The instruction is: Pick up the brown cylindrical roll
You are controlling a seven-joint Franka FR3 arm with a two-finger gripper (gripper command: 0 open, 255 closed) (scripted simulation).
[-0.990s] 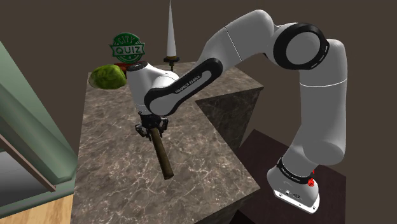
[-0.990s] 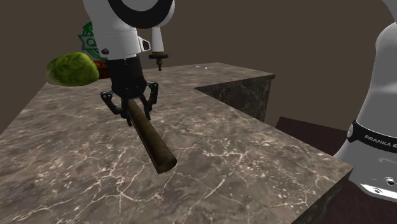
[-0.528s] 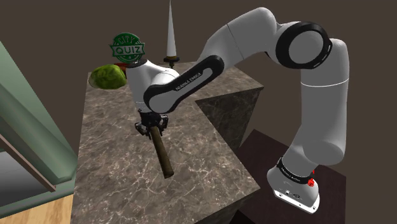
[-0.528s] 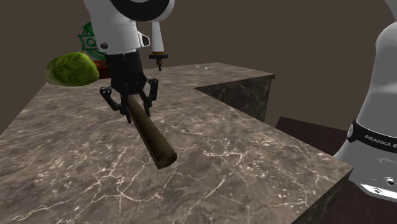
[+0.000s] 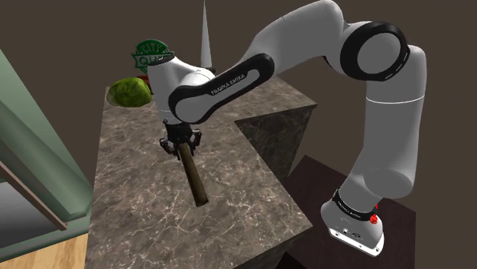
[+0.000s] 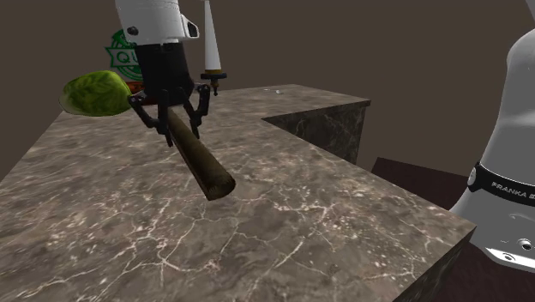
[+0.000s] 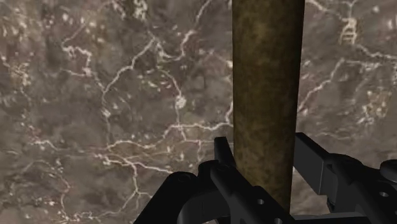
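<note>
A long brown cylindrical roll [image 5: 193, 176] hangs tilted above the dark marble counter [image 5: 145, 206], its lower end off the surface. My black gripper [image 5: 180, 145] is shut on the roll's upper end. From the second exterior view the roll [image 6: 200, 158] slants down toward the camera from the gripper [image 6: 171, 118]. In the wrist view the roll [image 7: 264, 95] runs away from the gripper [image 7: 262, 167], clasped between both fingers, with the marble [image 7: 114, 108] below.
A green leafy lump [image 5: 128, 92] and a green round "QUIZ" sign [image 5: 149, 53] stand at the counter's far end, beside an upright pale dagger-like object [image 5: 205, 38]. A green cabinet [image 5: 30, 145] borders the shoulder view's left. The counter has a notched corner [image 5: 267, 122].
The gripper has risen with the roll, lifting it higher above the counter. The arm's elbow has lifted too.
</note>
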